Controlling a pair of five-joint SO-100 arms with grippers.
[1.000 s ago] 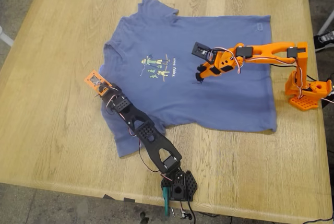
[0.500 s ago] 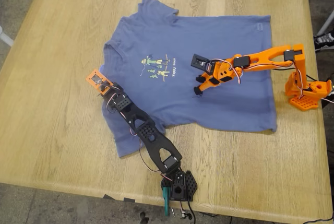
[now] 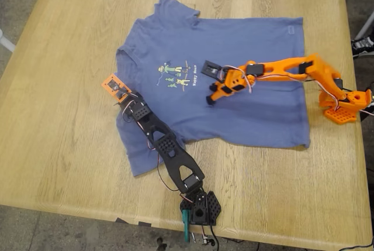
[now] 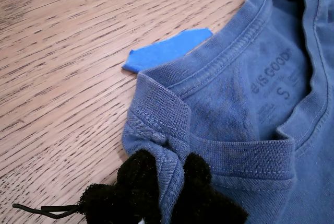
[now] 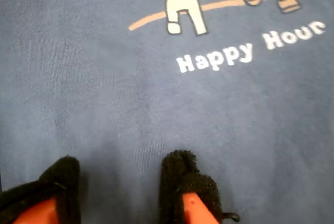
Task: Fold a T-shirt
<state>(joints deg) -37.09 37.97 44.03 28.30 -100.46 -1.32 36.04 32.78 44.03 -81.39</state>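
Note:
The blue-purple T-shirt (image 3: 257,46) lies flat on the wooden table (image 3: 58,145), with its collar toward the exterior view's left and its chest print (image 3: 175,74) facing up. My first gripper (image 4: 167,182), on the black arm (image 3: 166,145), is shut on a pinched fold of the collar (image 4: 209,145); in the exterior view it is at the collar edge (image 3: 124,100). My second gripper (image 5: 122,187), on the orange arm (image 3: 274,66), is open. Its padded fingertips (image 5: 182,182) sit on the fabric just below the "Happy Hour" text (image 5: 250,46), beside the print (image 3: 209,99).
A strip of blue tape (image 4: 167,49) lies on the wood beside the collar. The black arm's base (image 3: 198,207) stands at the table's near edge. The orange arm's base (image 3: 345,105) stands near the exterior view's right edge. Bare wood surrounds the shirt.
The orange arm has reached toward the exterior view's left and lowered, ending beside the chest print. The black arm's gripper has shifted slightly at the collar.

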